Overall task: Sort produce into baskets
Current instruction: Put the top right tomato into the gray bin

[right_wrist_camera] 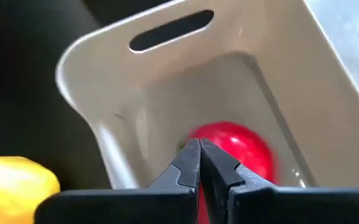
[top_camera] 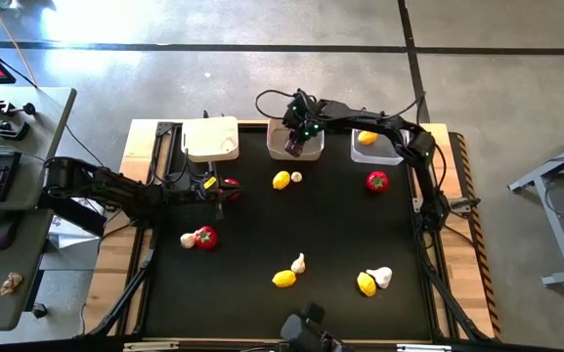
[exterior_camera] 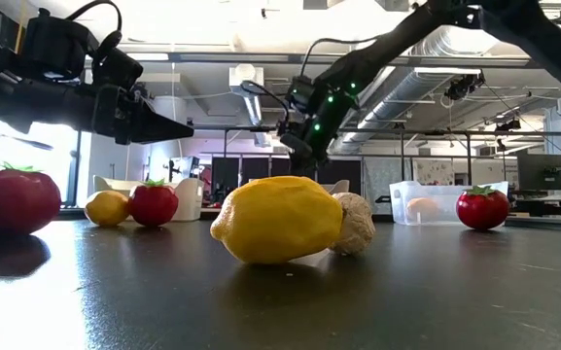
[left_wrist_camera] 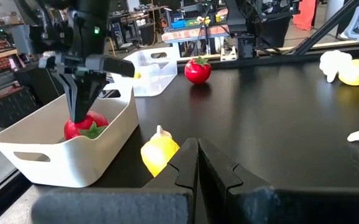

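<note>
Three baskets stand along the table's far edge: a white basket (top_camera: pixel 210 138) on the left, a greyish-white basket (top_camera: pixel 295 140) in the middle and a clear basket (top_camera: pixel 375 145) on the right holding a lemon (top_camera: pixel 367 137). The right gripper (top_camera: pixel 302 130) hangs over the middle basket with its fingers pressed together, gripping nothing, just above a tomato (right_wrist_camera: pixel 235 151) lying inside. The left gripper (top_camera: pixel 223 189) hovers over the mat in front of the white basket, fingers also closed and empty. Tomatoes, lemons and garlic bulbs lie scattered across the black mat (top_camera: pixel 330 235).
</note>
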